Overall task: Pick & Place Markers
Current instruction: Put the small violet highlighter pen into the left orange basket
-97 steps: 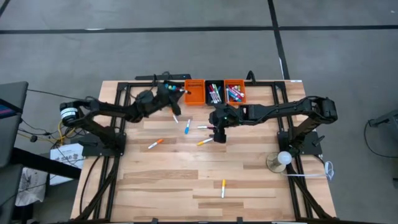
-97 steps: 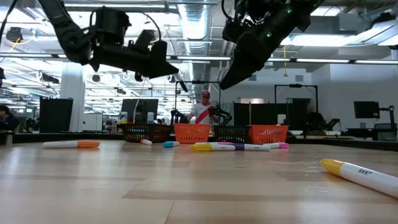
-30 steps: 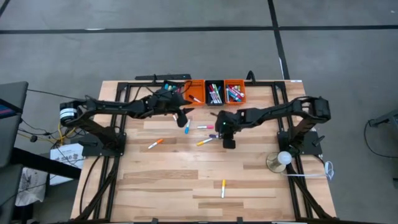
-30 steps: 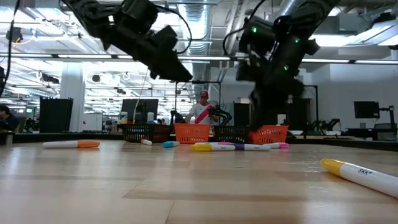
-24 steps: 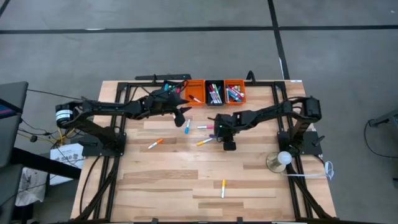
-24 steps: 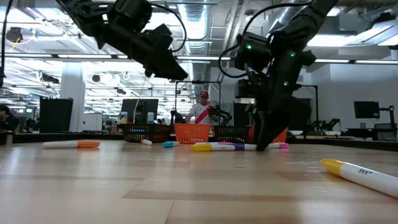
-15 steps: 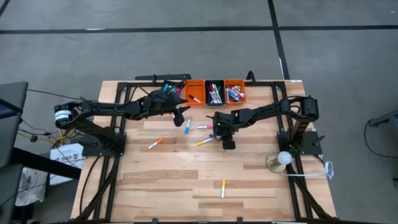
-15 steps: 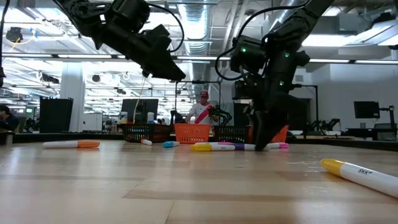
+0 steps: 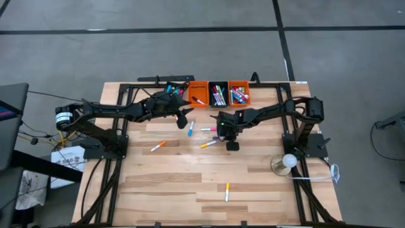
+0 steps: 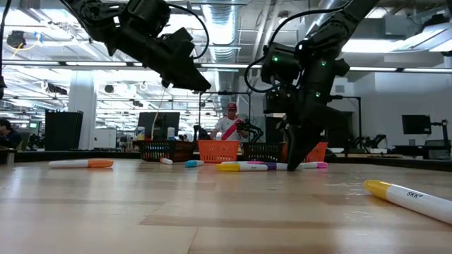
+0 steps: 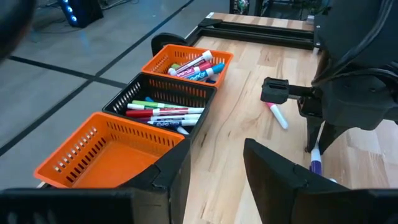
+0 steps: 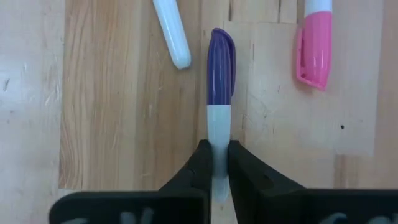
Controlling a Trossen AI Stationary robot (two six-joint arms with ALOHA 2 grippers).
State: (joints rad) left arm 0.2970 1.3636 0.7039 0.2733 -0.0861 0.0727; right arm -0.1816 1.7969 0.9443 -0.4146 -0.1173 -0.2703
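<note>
The marker being handled is a short stick with a white barrel and a purple cap (image 12: pixel 220 71). It lies flat on the pale wooden worktop (image 9: pixel 190 183) near the centre of the overhead frame. The right tool (image 12: pixel 215 155) is down on it with both dark fingers pressed against the white barrel, so it is closed on this marker. The barrel's tail end is hidden between the fingers.

Just beside it lie a pink-capped marker (image 12: pixel 314 43) and a plain white marker end (image 12: pixel 172 32), both cut off by the upper edge of the right wrist picture.

In the overhead frame other loose markers are scattered: a blue-tipped one (image 9: pixel 190 129), an orange-tipped one (image 9: pixel 157 146), a yellow one (image 9: pixel 208 145), and another yellow-and-white one (image 9: pixel 227 191) alone lower down. Their caps are too small there to read.

At upper centre four small bins sit in a row, the leftmost black one partly under the left arm. The orange bin (image 11: pixel 106 155) nearest the left arm looks almost empty, the black bin (image 11: pixel 165 107) between the orange ones holds mixed markers, and the far orange bin (image 11: pixel 189 62) holds more.

The left tool (image 11: pixel 214 168) hovers above the worktop near the bins, its fingers apart and holding nothing.

In the table-level frame a yellow-capped marker (image 10: pixel 408 195) runs off the right edge.
</note>
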